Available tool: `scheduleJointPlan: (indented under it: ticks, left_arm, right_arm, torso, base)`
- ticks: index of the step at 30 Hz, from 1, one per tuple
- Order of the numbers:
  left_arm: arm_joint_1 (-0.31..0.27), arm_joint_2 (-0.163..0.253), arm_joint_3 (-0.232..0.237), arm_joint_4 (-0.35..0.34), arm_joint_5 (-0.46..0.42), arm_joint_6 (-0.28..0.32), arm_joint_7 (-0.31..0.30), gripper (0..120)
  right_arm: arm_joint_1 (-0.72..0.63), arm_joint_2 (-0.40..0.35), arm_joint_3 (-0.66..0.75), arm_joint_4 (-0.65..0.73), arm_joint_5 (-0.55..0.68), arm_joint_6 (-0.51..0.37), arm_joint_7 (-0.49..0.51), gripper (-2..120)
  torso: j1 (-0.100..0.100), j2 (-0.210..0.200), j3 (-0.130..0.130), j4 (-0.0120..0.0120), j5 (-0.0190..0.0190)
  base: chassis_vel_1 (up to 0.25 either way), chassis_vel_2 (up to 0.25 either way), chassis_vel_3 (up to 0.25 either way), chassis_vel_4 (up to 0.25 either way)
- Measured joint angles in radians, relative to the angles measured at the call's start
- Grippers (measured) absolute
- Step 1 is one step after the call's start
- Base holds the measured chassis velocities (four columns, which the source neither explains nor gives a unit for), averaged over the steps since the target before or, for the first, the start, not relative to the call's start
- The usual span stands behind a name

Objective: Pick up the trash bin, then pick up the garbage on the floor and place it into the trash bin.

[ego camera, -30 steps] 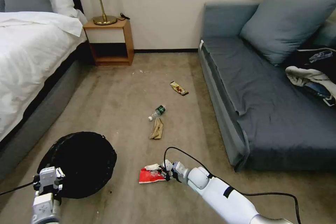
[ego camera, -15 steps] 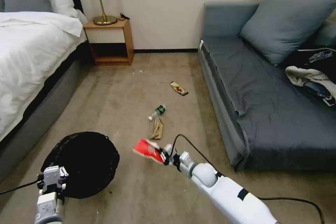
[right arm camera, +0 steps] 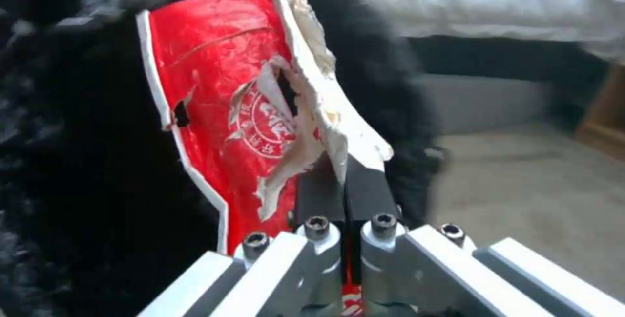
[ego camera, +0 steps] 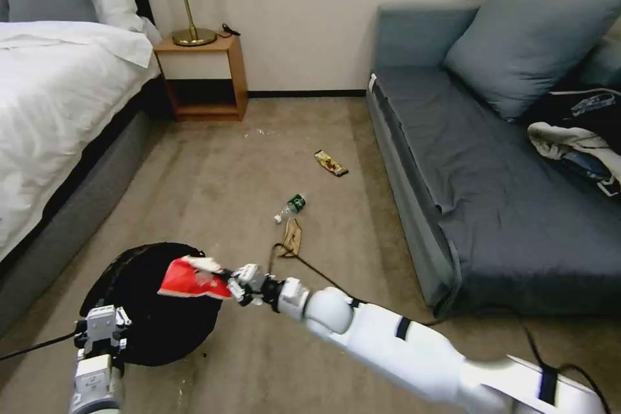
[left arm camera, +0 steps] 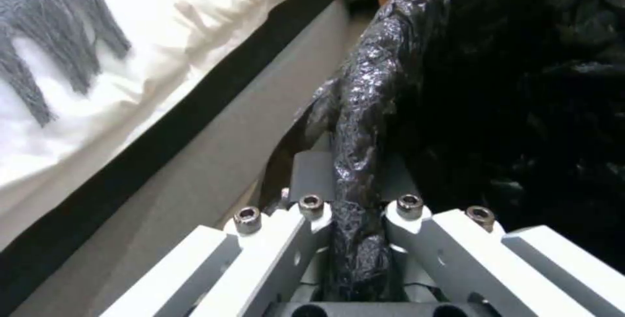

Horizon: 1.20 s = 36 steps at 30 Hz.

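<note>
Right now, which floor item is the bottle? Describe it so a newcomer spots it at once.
On the floor between the bed and the sofa, three litter items lie in a loose line. The bottle is the middle one, just beyond the paper bag: small, clear, with a green label.

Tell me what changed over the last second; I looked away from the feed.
The right gripper, shut on the snack packet, lifted it off the floor and carried it leftward to above the trash bin. The left gripper stayed clamped on the bin's rim. Bottle, paper bag and candy wrapper lie where they were.
</note>
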Motion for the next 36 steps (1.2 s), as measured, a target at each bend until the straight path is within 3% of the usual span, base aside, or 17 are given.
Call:
scheduleJointPlan:
  ticks: [12, 15, 21, 24, 25, 29, 36]
  left_arm:
    - [0.003, -0.022, 0.009, -0.017, 0.022, -0.001, 0.002, 4]
    - [0.002, -0.024, 0.01, -0.019, 0.03, -0.002, 0.003, 4]
    - [0.002, -0.023, 0.009, -0.019, 0.031, -0.002, 0.004, 4]
    - [0.003, -0.02, 0.007, -0.019, 0.03, -0.002, 0.004, 4]
    - [0.003, -0.02, 0.007, -0.019, 0.03, -0.002, 0.004, 4]
    - [0.004, -0.016, 0.007, -0.019, 0.026, -0.002, 0.004, 4]
    - [0.004, -0.006, 0.006, -0.019, 0.018, -0.003, 0.004, 4]
  right_arm:
    - [0.026, 0.066, -0.055, -0.036, -0.112, -0.098, 0.113, 0]
    - [0.032, 0.068, -0.062, -0.006, -0.101, -0.145, 0.155, 14]
    - [0.022, 0.068, -0.062, 0.029, -0.046, -0.164, 0.178, 31]
    - [0.006, 0.053, -0.054, 0.111, 0.072, -0.24, 0.205, 46]
    - [0.006, 0.053, -0.054, 0.111, 0.072, -0.24, 0.205, 46]
    - [-0.007, 0.03, -0.012, 0.178, 0.168, -0.277, 0.21, 64]
    - [-0.042, -0.041, 0.071, 0.22, 0.134, -0.276, 0.205, 85]
  torso:
    - [0.0, 0.0, 0.0, -0.0002, 0.0]
    - [0.0, 0.0, 0.0, -0.0002, 0.0]
    - [0.0, 0.0, 0.0, -0.0002, 0.0001]
    - [0.0, 0.0, 0.0, -0.0003, 0.0001]
    - [0.0, 0.0, 0.0, -0.0003, 0.0001]
    - [0.0, 0.0, 0.0, -0.0001, 0.0001]
    - [0.0, 0.0, 0.0, -0.0002, 0.0002]
  base:
    - [0.0, 0.0, 0.0, 0.0]
    - [0.0, 0.0, 0.0, 0.0]
    - [0.0, 0.0, 0.0, 0.0]
    - [0.0, 0.0, 0.0, 0.0]
    - [0.0, 0.0, 0.0, 0.0]
    - [0.0, 0.0, 0.0, 0.0]
    - [0.0, 0.0, 0.0, 0.0]
